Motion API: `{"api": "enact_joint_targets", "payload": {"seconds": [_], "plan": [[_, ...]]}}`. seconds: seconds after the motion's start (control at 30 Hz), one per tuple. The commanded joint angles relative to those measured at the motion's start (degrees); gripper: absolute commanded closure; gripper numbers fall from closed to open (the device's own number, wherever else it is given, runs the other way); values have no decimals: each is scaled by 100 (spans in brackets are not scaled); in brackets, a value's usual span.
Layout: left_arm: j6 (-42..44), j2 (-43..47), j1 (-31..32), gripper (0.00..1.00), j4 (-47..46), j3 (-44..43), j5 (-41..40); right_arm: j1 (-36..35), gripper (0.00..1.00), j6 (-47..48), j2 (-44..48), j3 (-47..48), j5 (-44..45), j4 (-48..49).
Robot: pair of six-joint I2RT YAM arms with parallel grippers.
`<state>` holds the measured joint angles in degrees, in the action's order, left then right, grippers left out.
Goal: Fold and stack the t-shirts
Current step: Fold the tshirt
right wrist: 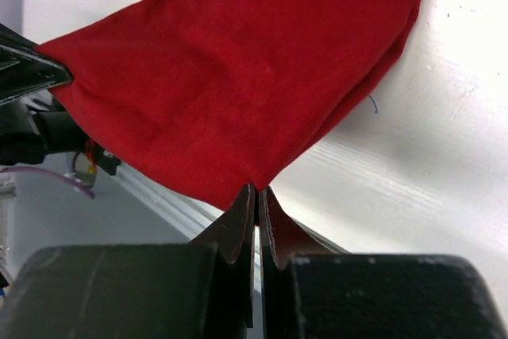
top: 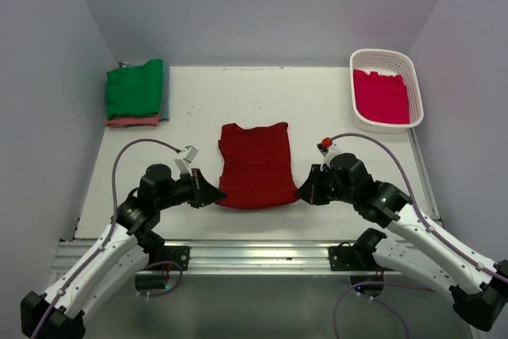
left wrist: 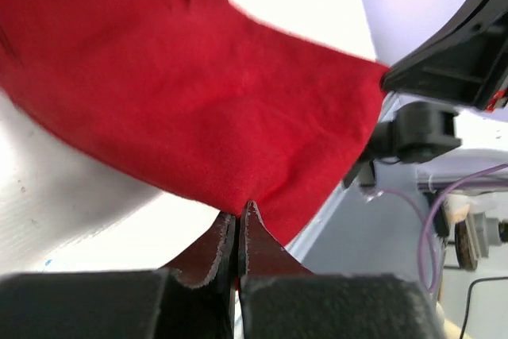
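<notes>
- Currently, I see the white counter [top: 317, 109] carrying everything, with both arms reaching in from its near edge.
- On the middle of the counter, closer to the near edge than the far one, lies the dark red t-shirt [top: 254, 164]. It is spread as a narrow rectangle with its neckline toward the far edge and its hem toward me.
- At the far right corner stands the white lattice basket [top: 385, 52], and a crimson-pink shirt [top: 381, 97] lies inside it.
- At the far left corner sits a folded stack, well apart from the red shirt. The green shirt [top: 135, 89] is on top, a salmon-pink shirt [top: 131, 121] shows beneath it, and a thin edge of a bluish shirt [top: 164, 107] shows along the stack's right side.
- My left gripper [top: 218, 194] is at the shirt's near left corner. On its wrist camera the jaws are pressed together with the red cloth pinched at their tips.
- My right gripper [top: 300, 192] is at the near right corner. Its jaws are likewise closed tight on the hem, and the cloth rises from the counter to the tips.
</notes>
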<state>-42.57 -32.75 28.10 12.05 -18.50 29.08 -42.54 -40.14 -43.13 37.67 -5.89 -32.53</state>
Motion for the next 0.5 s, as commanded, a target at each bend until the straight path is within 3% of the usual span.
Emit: {"api": "enact_joint_targets", "payload": {"seconds": [0.0,0.2,0.33,0.47], "plan": [[-270,339,29,100,1262,-890,-463,-122,100,-64,218,714,185,-789],[292,-334,29,100,1107,-1551,-1113,-122,100,532,-386,1409,861,-606],[862,-1291,12,100,73,-1656,-1562,-105,100,1103,-1246,1813,1712,-44],[1180,-2356,-172,100,-922,-1788,-1783,245,100,1430,-2391,2077,1907,730]]}}
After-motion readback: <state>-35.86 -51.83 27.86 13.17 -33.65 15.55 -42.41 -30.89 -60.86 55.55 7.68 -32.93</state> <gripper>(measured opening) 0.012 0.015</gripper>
